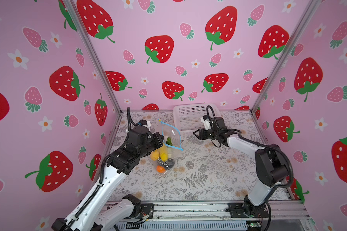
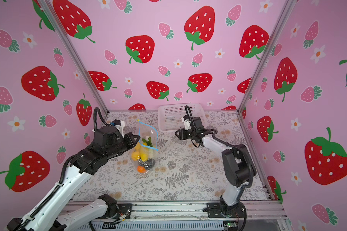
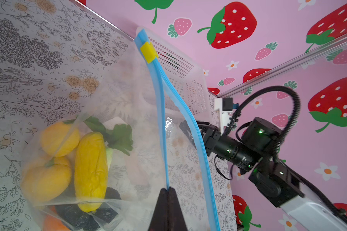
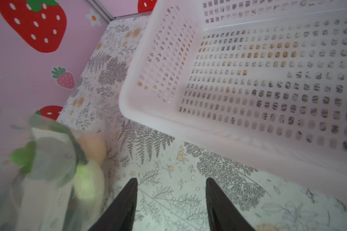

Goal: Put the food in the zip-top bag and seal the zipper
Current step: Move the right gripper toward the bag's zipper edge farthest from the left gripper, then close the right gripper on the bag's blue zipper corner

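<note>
Loading looks done: yellow, orange, cream and dark toy food pieces (image 1: pixel 161 155) sit inside the clear crinkly zip-top bag (image 1: pixel 171 134), upright on the floral tabletop (image 1: pixel 208 170). Left gripper (image 3: pixel 167 190) is clamped on 1 lip of the light-blue zipper strip (image 3: pixel 160 112); the 2 lips gape. Right gripper (image 4: pixel 171 180) is half-spread, empty, near the bag. Sealing step. Next move: the right must catch the small yellow tab (image 3: pixel 148 51) and run it along.

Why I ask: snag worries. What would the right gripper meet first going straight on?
Probably the white basket's near rim, or the table just before it; the open right gripper points there, though depth is unclear.
</note>
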Tool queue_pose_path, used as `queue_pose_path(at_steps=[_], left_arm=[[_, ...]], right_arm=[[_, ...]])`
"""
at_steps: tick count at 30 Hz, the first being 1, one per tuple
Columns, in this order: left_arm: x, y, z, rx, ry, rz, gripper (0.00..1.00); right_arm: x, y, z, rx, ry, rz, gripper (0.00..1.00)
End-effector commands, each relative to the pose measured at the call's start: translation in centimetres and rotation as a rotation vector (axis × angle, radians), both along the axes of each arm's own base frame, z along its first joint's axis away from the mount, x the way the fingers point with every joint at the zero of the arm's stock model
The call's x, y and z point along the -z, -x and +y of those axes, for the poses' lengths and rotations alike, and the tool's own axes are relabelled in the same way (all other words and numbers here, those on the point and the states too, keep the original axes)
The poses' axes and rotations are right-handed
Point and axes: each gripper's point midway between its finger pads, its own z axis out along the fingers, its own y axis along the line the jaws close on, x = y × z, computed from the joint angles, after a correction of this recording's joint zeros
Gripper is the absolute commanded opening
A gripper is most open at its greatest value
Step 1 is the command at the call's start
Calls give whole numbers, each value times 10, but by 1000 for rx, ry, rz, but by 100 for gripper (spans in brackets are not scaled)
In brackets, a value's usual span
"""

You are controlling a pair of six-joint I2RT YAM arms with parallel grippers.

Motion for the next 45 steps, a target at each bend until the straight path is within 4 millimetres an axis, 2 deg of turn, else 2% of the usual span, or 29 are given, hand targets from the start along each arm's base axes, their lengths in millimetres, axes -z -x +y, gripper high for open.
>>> queue_pose_path(at_steps=[1,6,9,13,15,19,26,28,34,39,45], left_arm=[[-22,-3,-2,15,17,-55,0],[-24,-3,-3,17,26,-59,0],[-27,-3,-3,17,30,-66,0],[-29,-3,-3,15,31,-68,0],[-29,-3,-3,14,34,-68,0],[-28,-4,-4,15,35,-64,0],[-27,-3,-3,11,33,-60,0],[-26,-2,-2,9,33,-57,0],[-26,-1,-1,7,32,-55,0],[-26,1,0,3,34,-57,0],[-27,3,2,-4,30,-62,0]], right_arm=[[-66,55,10,-116,-58,-103,56],[-119,131,25,-286,-130,-371,61],[-137,165,28,-361,-206,-491,54],[-143,201,37,-449,-260,-624,57],[-137,205,42,-462,-248,-638,61],[-129,200,52,-472,-227,-623,64],[-118,201,69,-527,-246,-577,58],[-118,200,73,-538,-246,-579,53],[-121,200,80,-555,-262,-567,29],[-119,197,81,-539,-250,-554,11],[-126,197,81,-544,-250,-557,4]])
